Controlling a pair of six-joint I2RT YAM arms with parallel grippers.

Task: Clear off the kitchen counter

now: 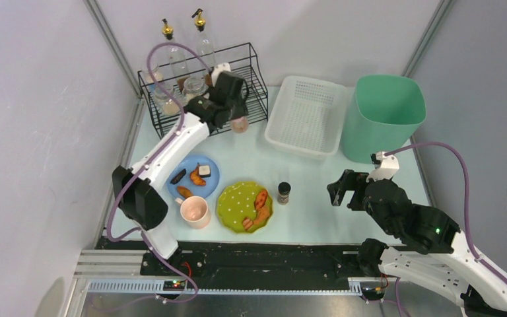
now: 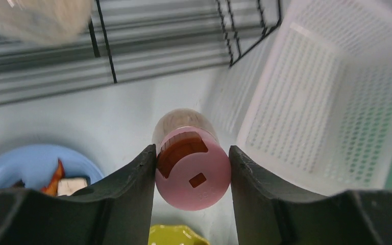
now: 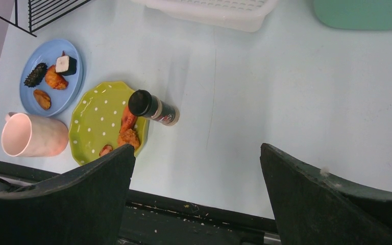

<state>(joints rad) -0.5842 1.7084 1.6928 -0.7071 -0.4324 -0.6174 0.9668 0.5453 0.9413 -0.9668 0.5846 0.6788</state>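
My L gripper [image 2: 192, 153] is pinching a pink-lidded jar [image 2: 193, 178] near the back edge of the kitchen counter [image 1: 317, 178], beside the wire rack [image 1: 254, 79]. My R gripper [image 3: 196, 153] is hanging wide open, empty, above its front-right area.

Two plates [image 1: 188, 165] [image 1: 236, 198], two oil bottles [image 1: 173, 56] [image 1: 204, 43], one mug [image 1: 195, 211], basket [image 1: 304, 112], bin [image 1: 376, 142], rack [image 1: 257, 79], black-capped shaker [image 1: 284, 193], pink-capped jar [image 2: 193, 173].

pale mint-green counter [image 1: 317, 191], blue plate [image 1: 193, 162], white-dotted green plate [image 1: 234, 201], pink mug [image 1: 195, 212], pink-lidded jar [image 2: 193, 173], white basket [image 1: 302, 146]
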